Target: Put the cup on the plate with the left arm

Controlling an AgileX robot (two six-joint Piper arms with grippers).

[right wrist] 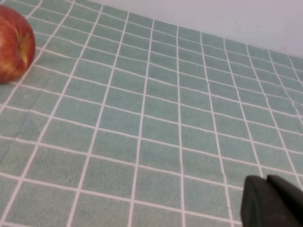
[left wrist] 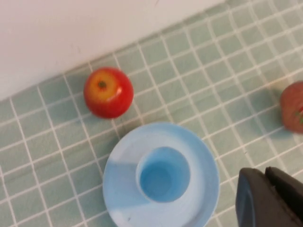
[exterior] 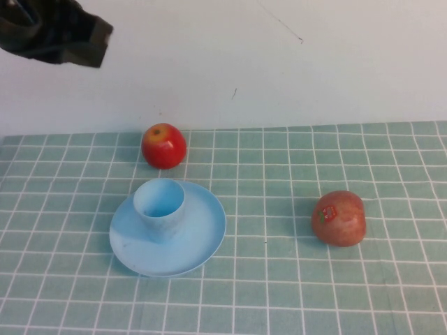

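The pale blue cup (exterior: pixel 159 206) stands upright and empty on the left part of the round pale blue plate (exterior: pixel 199 237). Both also show in the left wrist view, the cup (left wrist: pixel 163 174) inside the plate (left wrist: pixel 199 156). My left arm (exterior: pixel 52 33) is raised high at the far left, well above and away from the cup. My left gripper (left wrist: pixel 265 173) is shut and empty, hanging high above the table, away from the plate. My right gripper (right wrist: pixel 266 178) is shut and empty over bare tablecloth, out of the high view.
A red and yellow apple (exterior: pixel 164 145) sits just behind the plate near the wall. A second reddish apple with a sticker (exterior: pixel 339 218) lies to the right; it also shows in the right wrist view (right wrist: pixel 14 45). A green checked cloth (exterior: pixel 279 293) covers the table.
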